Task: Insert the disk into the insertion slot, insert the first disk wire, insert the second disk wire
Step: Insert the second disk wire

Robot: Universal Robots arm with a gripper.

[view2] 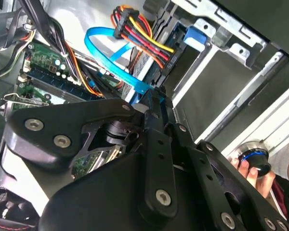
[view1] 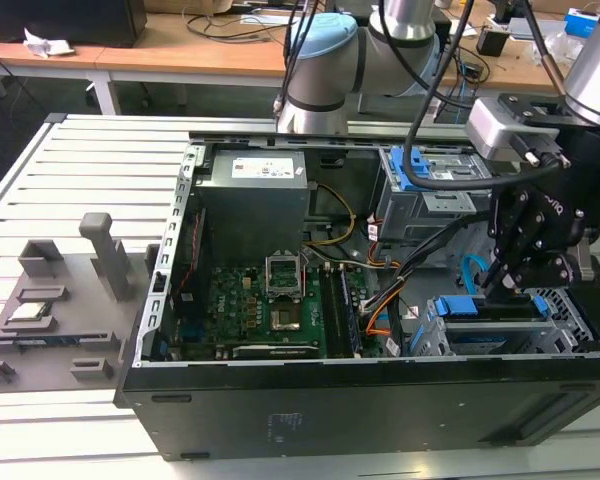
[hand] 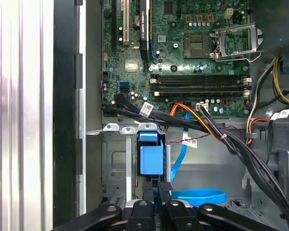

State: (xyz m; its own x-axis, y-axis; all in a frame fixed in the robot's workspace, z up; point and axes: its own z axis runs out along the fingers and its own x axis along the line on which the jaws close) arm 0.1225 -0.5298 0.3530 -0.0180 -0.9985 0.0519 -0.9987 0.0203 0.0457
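Observation:
The disk (view1: 485, 335) lies in the insertion slot (view1: 572, 312), the low perforated cage at the case's near corner on the exterior view's right. Its blue carrier (view1: 480, 307) faces the case interior, and the carrier's end (hand: 151, 159) shows in the first wrist view. My black gripper (view1: 502, 290) hangs just over that end. Its fingers (hand: 164, 188) stand pressed together on the end of a flat blue wire (view2: 113, 55), which loops back toward the motherboard. The same wire's loop (hand: 197, 195) lies beside the fingertips. A red, yellow and black wire bundle (view2: 144, 41) hangs close by.
A taller grey cage with a blue latch (view1: 428, 175) stands behind the gripper. The motherboard (view1: 265, 305) and the power supply (view1: 255, 185) take up the rest of the case. Black cables (hand: 250, 159) cross near the slot. A person's hand (view2: 253, 171) rests by a round knob.

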